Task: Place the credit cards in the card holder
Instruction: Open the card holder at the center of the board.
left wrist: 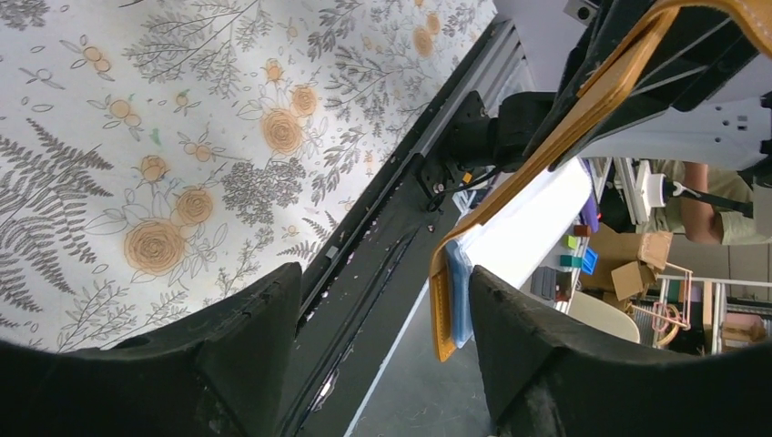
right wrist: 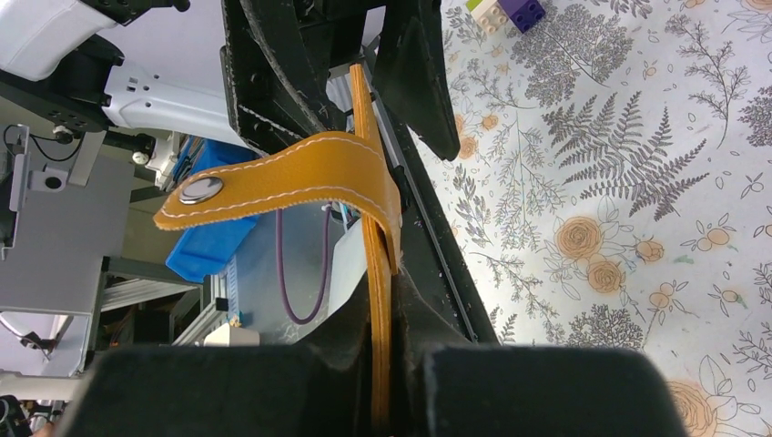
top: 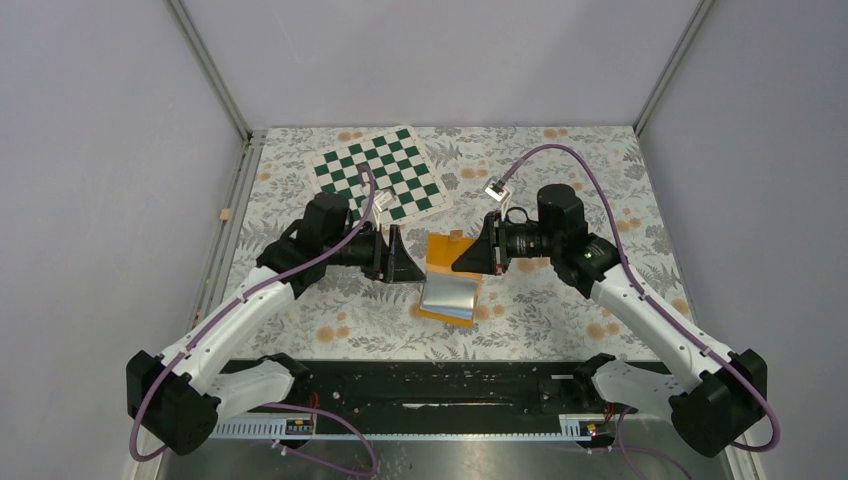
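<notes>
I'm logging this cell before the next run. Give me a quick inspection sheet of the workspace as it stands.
Surface: floral table cover, lying flat.
Job's things: orange card holder open, snap strap hanging loose; credit cards not clearly seen.
Clutter: chessboard at the far side; toy bricks; small tan block at the left edge.
Grippers: right gripper jaws shut on the card holder; left gripper jaws open beside its edge.
Cables: purple cable looping along each arm.
Surroundings: grey enclosure walls.
</notes>
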You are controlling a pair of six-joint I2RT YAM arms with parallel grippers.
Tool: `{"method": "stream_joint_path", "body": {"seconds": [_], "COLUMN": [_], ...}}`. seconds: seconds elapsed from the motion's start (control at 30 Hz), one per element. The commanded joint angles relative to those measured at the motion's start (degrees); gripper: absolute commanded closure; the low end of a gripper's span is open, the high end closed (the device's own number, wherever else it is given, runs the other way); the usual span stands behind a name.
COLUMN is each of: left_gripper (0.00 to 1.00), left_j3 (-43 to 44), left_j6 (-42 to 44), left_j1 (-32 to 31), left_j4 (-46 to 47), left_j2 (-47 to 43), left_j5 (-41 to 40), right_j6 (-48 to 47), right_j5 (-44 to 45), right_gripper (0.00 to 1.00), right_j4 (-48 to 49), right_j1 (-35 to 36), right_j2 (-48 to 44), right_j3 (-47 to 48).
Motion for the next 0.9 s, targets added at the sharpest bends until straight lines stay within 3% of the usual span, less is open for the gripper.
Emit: {"method": "stream_joint_path", "body": {"seconds": [0.0, 0.13, 0.5, 0.87], "left_gripper": [0.32, 0.31, 0.38, 0.42], "left_j3": [2.44, 3.48, 3.98, 7.82], "left_j6": [2.21, 3.31, 1.79, 0.84], "left_j1": [-0.01, -0.03, -1.99, -4.11], "left_j4": [-1.84, -4.70, -1.27, -0.67], "left_j2": [-0.71, -1.33, -1.33, -0.37], "left_j5": [-5.38, -9.47, -2.05, -1.41], "right_j6": [1.22, 1.30, 1.92, 1.35], "right_j5": [-1.65, -1.48, -0.97, -1.07], "right_gripper": [1.00, 1.00, 1.00, 1.00], "right_j4": [2.50, 2.51, 2.35, 1.14], "right_j1": [-0.40, -0.45, -0.44, -0.44], "right_j2": [0.38, 0.40, 1.36, 2.06], "right_j3": [1.38, 1.39, 1.13, 1.03]}}
